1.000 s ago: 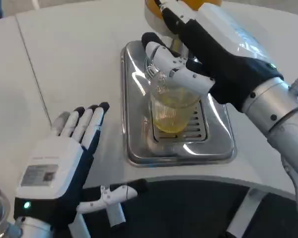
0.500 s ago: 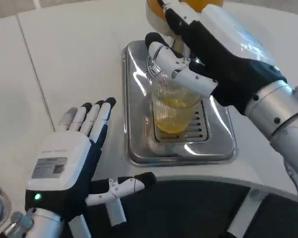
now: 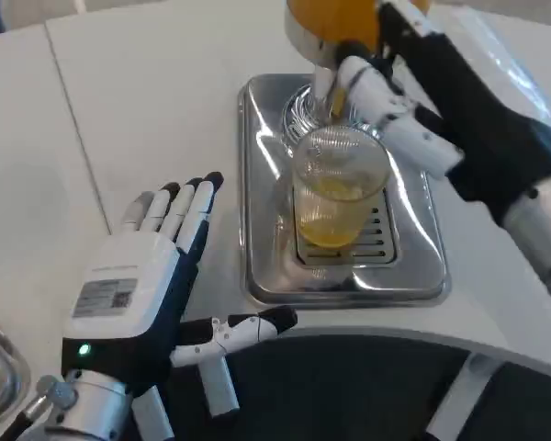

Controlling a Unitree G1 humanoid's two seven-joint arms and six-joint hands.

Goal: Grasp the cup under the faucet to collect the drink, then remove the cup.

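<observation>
The right hand [image 3: 441, 110] reaches in from three o'clock, its fingers [image 3: 386, 106] spread beside the faucet, well above the clear cup [image 3: 338, 188], holding nothing. The cup stands upright on the slotted grate of the steel drip tray [image 3: 257, 184] at the table's centre, partly filled with yellow drink. At twelve o'clock from the cup, the faucet [image 3: 336, 87] hangs just above its rim beneath the orange dispenser [image 3: 335, 18]. The left hand [image 3: 142, 299] is held well above the white table [image 3: 138, 110] at eight o'clock from the cup, well apart from it, fingers stretched and spread, thumb out to the side, holding nothing.
</observation>
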